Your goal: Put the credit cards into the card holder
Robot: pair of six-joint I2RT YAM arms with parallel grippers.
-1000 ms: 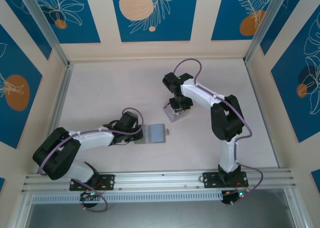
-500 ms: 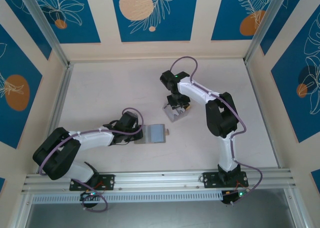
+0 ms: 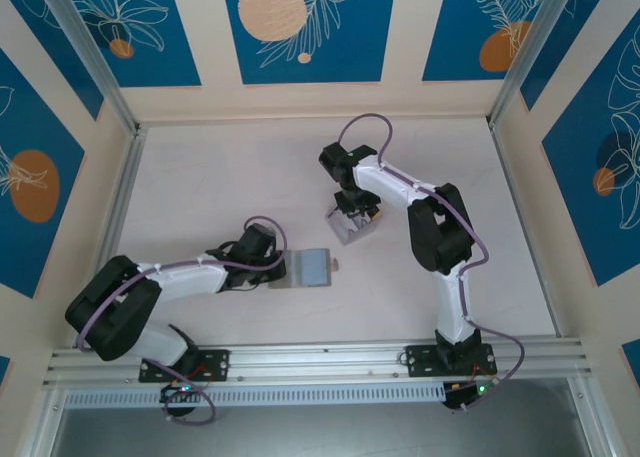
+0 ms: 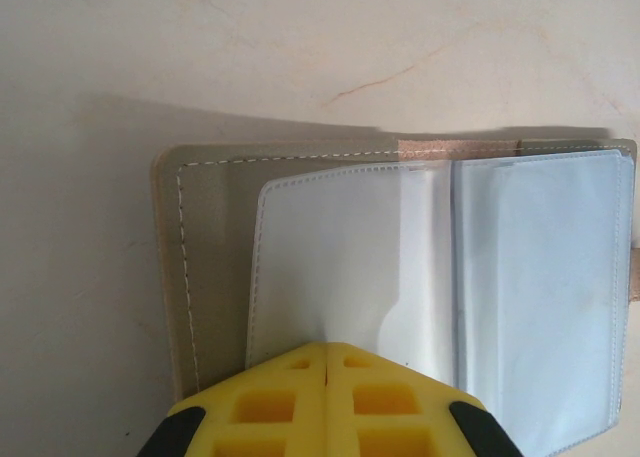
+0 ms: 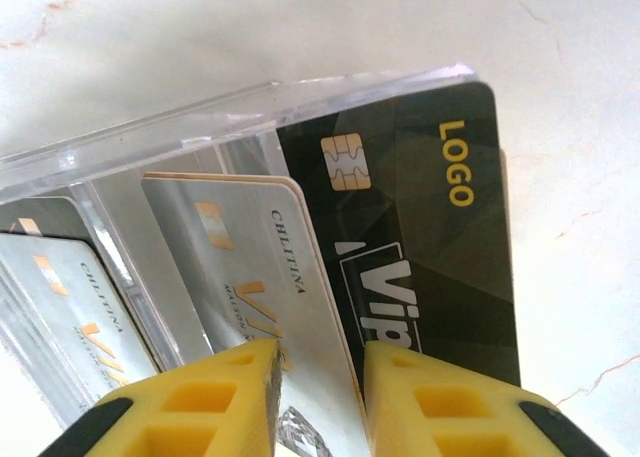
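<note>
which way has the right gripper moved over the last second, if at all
Yes, slightly. In the top view the right gripper has shifted up the picture, toward the back wall, judged against the clear card case below it, which has stayed put.

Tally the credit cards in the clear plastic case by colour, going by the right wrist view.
Black glossy plastic cards: 2
Silver-grey plastic cards: 2
Total: 4

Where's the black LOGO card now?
In the right wrist view, the black LOGO card sits in the clear case, right of a silver card, ahead of the right gripper.
</note>
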